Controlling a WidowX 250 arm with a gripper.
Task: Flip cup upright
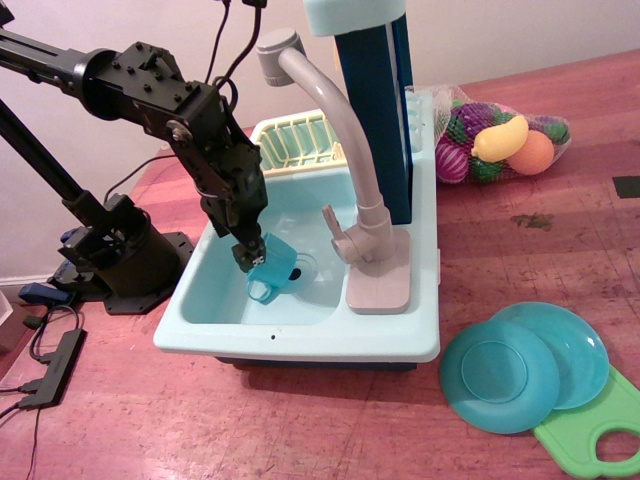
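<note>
The small teal-blue cup (272,270) is in the light blue toy sink basin (215,300), tilted, with its loop handle toward the front. My black gripper (250,254) reaches down into the basin from the upper left and is shut on the cup's upper left rim, holding it just above the basin floor. The cup partly covers the drain hole. The fingertips are partly hidden against the cup.
A grey faucet (345,160) and blue post (375,110) stand at the sink's right. A yellow dish rack (295,140) is behind the basin. Two teal plates (520,370), a green cutting board (590,430) and a net bag of toy fruit (500,145) lie on the red table.
</note>
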